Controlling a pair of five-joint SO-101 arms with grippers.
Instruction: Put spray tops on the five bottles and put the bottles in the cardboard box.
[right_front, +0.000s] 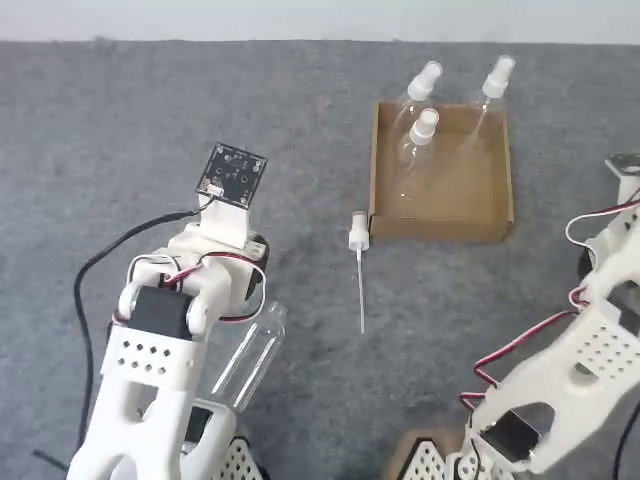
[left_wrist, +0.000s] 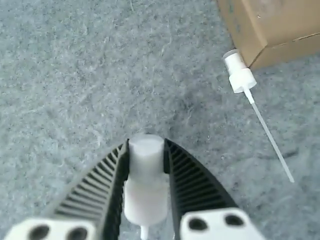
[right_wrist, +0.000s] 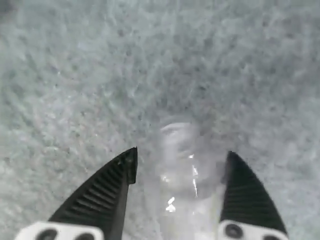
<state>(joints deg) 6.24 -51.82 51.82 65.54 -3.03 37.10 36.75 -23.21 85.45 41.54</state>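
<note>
My left gripper (left_wrist: 145, 142) is shut on a white spray top (left_wrist: 145, 175), held above the grey carpet. A second spray top (right_front: 358, 235) (left_wrist: 239, 75) lies on the carpet beside the cardboard box (right_front: 440, 222) (left_wrist: 270, 25), its thin tube trailing toward me. Three capped bottles (right_front: 422, 135) lean inside the box. One clear uncapped bottle (right_front: 250, 355) lies on the carpet against the left arm (right_front: 170, 320). My right gripper (right_wrist: 182, 152) has another clear bottle (right_wrist: 185, 175) between its open fingers, neck pointing away from the camera.
The right arm (right_front: 570, 370) stands at the lower right, with red and white wires along it. Open grey carpet (right_front: 120, 130) stretches across the far left and between the arms.
</note>
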